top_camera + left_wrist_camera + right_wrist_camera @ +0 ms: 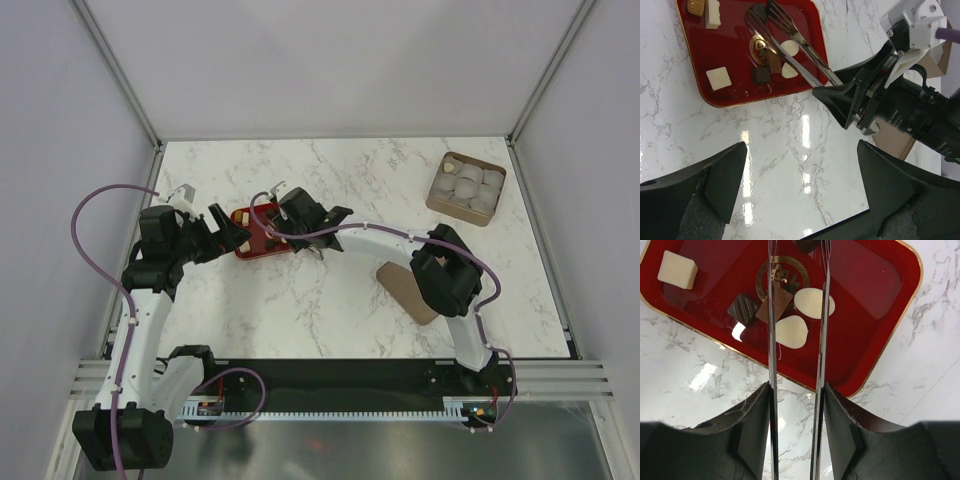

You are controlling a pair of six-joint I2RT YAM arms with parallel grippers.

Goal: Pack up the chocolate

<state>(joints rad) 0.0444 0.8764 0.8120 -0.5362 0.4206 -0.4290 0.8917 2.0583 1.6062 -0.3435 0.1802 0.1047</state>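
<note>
So the right gripper [797,407] is clamped on a pair of metal tongs [771,340], squeezing the two arms partway together, and we see the tongs reaching out over the red tray [880,300]. The chocolate sits right under them. A white oval piece [813,302] lies between the arms with the right arm crossing over it, and a white teardrop piece [791,331] is just nearer the gripper. A dark square [743,308] and a brown piece [776,302] sit by the left arm, and a white square [677,269] lies well off to the left.

The left gripper [801,150] hangs wide open over the marble table [790,130] just beside the tray, gripping nothing.

Far right at the back there's a tan box [434,196] with pale round cups [468,185] in it. We can't tell what's inside those. A flat brown lid [408,288] lies by the right arm.

The oval's long axis runs crosswise to the tongs.
</note>
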